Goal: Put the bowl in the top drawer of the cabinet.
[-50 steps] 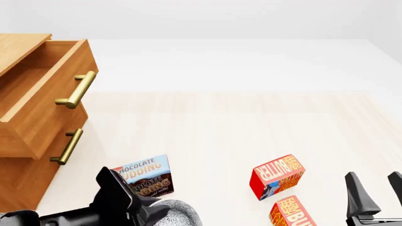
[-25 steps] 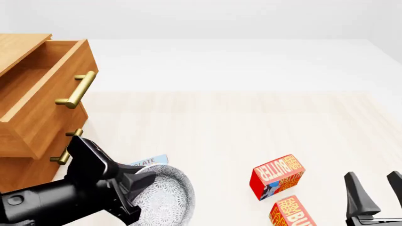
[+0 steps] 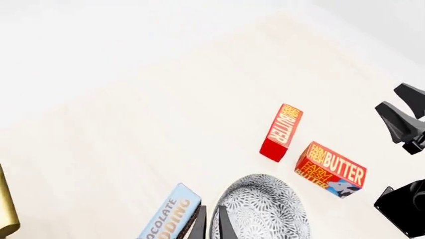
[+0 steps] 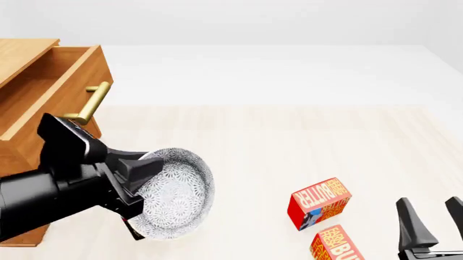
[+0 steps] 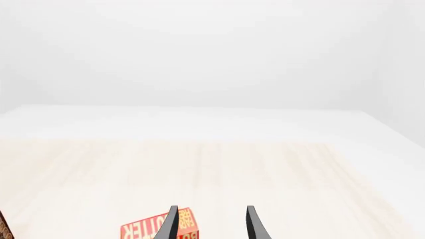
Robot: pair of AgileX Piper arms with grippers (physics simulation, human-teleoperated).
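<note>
In the left wrist view, the left pincer (image 3: 209, 224) grips the rim of the bowl (image 3: 262, 209), so the bowl hangs above the worktop (image 3: 133, 99); two butter boxes (image 3: 330, 169) lie on the worktop beyond it.

In the front view, the bowl (image 4: 173, 192) is held tilted in the air, just beside the cabinet (image 4: 21, 162). The top drawer (image 4: 51, 103) stands pulled out to receive it.

In the right wrist view, the right pincer (image 5: 211, 224) is open and holds nothing, resting apart so as not to disturb.

Honey-brown wooden cabinet (image 4: 29, 116) (brass handle (image 4: 88, 103)), glossy patterned bowl (image 4: 177, 192)
</note>
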